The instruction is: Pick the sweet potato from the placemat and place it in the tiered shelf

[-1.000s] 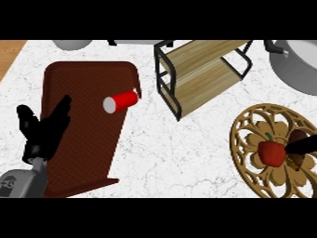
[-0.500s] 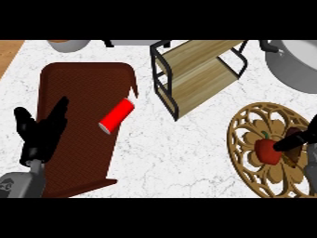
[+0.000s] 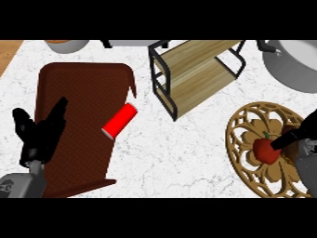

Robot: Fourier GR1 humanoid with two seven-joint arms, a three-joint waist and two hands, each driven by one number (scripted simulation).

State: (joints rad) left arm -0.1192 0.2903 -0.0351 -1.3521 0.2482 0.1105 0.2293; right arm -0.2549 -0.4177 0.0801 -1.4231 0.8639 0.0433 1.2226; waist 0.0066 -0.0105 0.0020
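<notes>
My right hand [image 3: 310, 131] reaches one straight finger onto the brown sweet potato [image 3: 264, 149] on the round gold placemat [image 3: 247, 122], the tiered shelf [image 3: 194, 70] sits beyond, and my left hand [image 3: 38, 134] rests open over the brown mat [image 3: 85, 93] near a red can [image 3: 119, 122].

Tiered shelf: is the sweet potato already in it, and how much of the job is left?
Nothing is finished: the tiered shelf holds nothing visible. In hand: the right hand is at the brown sweet potato, which lies on the round placemat; a grasp cannot be confirmed. Left: lift, carry to the shelf, release. The left hand rests open at the left.
</notes>
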